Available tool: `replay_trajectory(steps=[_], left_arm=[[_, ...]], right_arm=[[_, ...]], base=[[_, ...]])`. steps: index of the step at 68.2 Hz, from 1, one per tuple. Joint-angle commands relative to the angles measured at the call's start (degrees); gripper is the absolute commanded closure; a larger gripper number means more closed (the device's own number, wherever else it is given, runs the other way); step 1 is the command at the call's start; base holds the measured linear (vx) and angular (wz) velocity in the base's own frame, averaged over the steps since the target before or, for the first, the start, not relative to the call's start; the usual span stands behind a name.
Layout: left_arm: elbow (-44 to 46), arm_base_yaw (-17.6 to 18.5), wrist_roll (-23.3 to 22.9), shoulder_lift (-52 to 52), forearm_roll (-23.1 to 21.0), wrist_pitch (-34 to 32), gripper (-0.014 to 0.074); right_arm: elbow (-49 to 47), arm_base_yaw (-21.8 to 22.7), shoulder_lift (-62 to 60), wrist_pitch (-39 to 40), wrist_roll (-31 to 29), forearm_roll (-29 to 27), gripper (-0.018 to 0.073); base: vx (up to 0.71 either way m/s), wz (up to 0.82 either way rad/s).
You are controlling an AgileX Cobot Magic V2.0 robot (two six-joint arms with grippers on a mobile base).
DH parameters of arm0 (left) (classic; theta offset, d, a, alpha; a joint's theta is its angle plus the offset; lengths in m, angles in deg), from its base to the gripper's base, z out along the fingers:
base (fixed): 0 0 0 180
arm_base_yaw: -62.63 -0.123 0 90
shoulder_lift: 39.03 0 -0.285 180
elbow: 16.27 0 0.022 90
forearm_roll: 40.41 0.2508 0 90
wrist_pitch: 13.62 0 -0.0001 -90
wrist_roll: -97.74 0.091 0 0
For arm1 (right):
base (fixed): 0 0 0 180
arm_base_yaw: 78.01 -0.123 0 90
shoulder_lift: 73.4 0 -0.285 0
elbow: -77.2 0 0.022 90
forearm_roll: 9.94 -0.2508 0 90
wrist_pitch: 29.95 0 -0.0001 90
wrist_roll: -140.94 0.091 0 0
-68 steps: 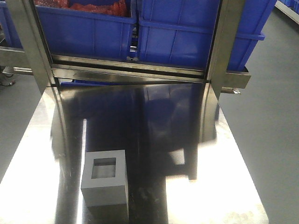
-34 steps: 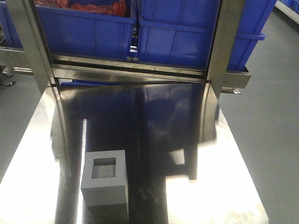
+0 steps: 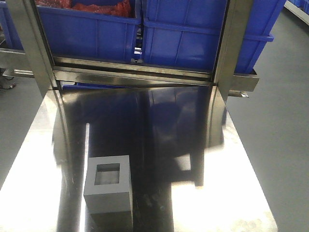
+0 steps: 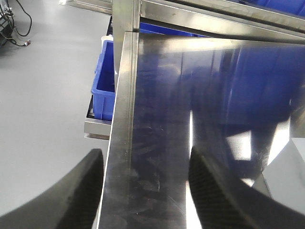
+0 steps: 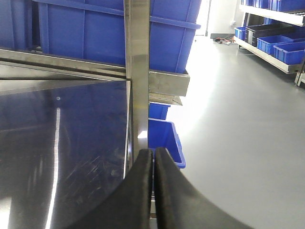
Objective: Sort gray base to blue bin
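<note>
The gray base, a matte gray cube with a square recess in its top face, stands on the shiny steel table near the front left. Two large blue bins stand on the rack behind the table: the left one holds red items, and the right one also shows in the right wrist view. My left gripper is open and empty over the table's left edge. My right gripper is shut and empty at the table's right edge. Neither gripper shows in the front view, and only the left wrist view shows part of the base.
Steel rack posts rise at the table's far corners, joined by a crossbar. Smaller blue bins sit below the table at the left and right. Grey floor surrounds the table. Shelves with bins stand far right.
</note>
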Motion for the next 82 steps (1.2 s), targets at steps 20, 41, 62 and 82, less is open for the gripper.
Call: replay_trajectory(steps=[20, 41, 62, 82], left_arm=[[11.3, 0.5, 7.0, 5.7, -15.3, 4.7, 0.0199], [22.1, 0.8, 38.0, 21.3, -48.9, 20.8, 0.0199], [23.3, 12.1, 36.8, 31.2, -49.9, 11.9, 0.0199], [31.0, 24.5, 14.8, 38.3, -25.1, 9.8, 0.0201]], right_arm=[[0.4, -0.1, -0.9, 4.1, -0.7, 0.3, 0.0564], [0.4, -0.1, -0.9, 4.1, -0.7, 0.3, 0.0564], [0.4, -0.1, -0.9, 4.1, -0.7, 0.3, 0.0564], [0.4, -0.1, -0.9, 4.1, -0.7, 0.3, 0.0564]], base=[[0.00, 0.00], [0.00, 0.00], [0.00, 0.00], [0.00, 0.00]])
